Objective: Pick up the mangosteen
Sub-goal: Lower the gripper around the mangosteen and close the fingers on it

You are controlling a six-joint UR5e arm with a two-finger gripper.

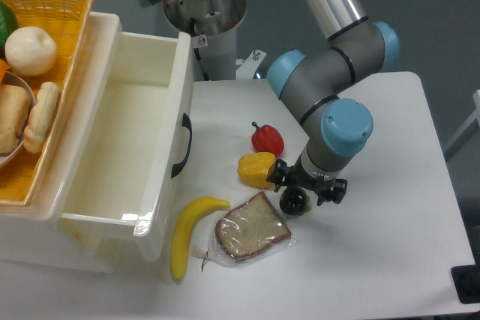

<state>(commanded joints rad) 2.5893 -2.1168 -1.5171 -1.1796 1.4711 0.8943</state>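
— So where was the mangosteen (294, 201) just then?

— It sat on the table (390, 185), right beside the corner of the bagged slice of bread (252, 236) and just below the yellow pepper (256, 168). The gripper (304, 192) hung directly over it, but nearly the whole dark, shiny fruit showed.

— Had the fingers closed on it?

— No. The gripper was open, and the fingertips were still above the fruit.

— Why did the arm come straight down?

— Probably because of the crowding. The yellow pepper, the red pepper (268, 139) and the bread all lay close by, with the banana (187, 231) farther left, so a vertical approach seemed least likely to knock a neighbour.

— And the risk?

— A small round glossy fruit looked apt to roll or slip from a loose pinch; the bread's wrapper touching it might also have snagged.
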